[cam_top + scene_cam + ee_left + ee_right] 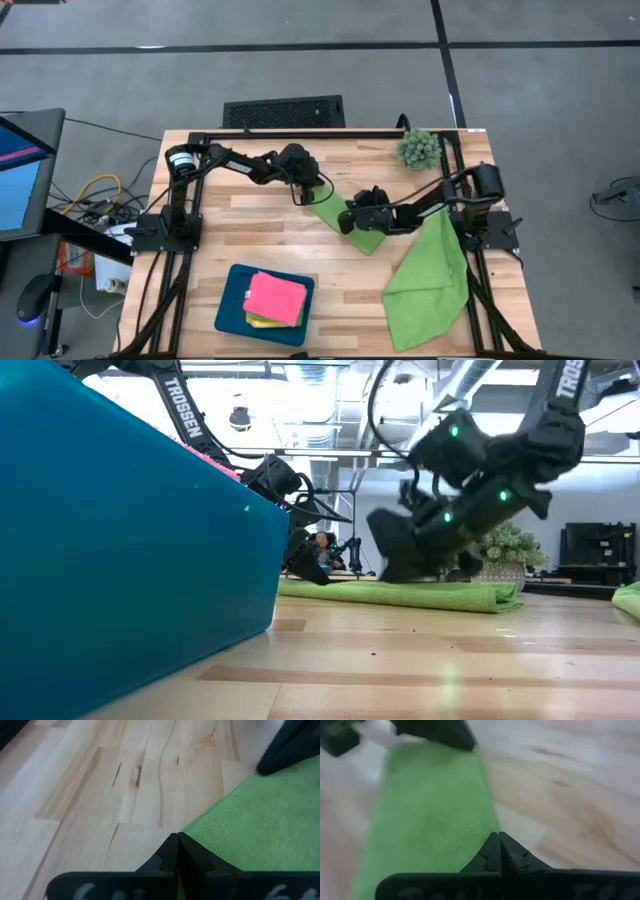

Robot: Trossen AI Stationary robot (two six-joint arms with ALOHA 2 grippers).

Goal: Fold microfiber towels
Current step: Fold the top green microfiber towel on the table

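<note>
High view: left end effector [312,197] meets an end of the folded green towel [362,232] mid-surface and right end effector meets it partway along, likely to fold it again. Tray [228,307] near the front edge holds a pink towel [276,297] over a yellow one [262,322]. Loose towel [428,282] lies at the right edge.
Low view: towel lies flat.
Left wrist: fingers [170,855] pressed together, pinching the towel's corner.
Right wrist: fingers [492,851] pressed together on the towel's edge.

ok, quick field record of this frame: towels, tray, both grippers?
towel in work: lime green microfiber towel, folded strip, flat at table centre
left gripper: shut, at that towel's far corner
right gripper: shut, at its near edge
spare towel: limp lime green cloth, right side of table
tray: dark teal rectangular tray, holds folded hot pink towel over yellow towel
</note>
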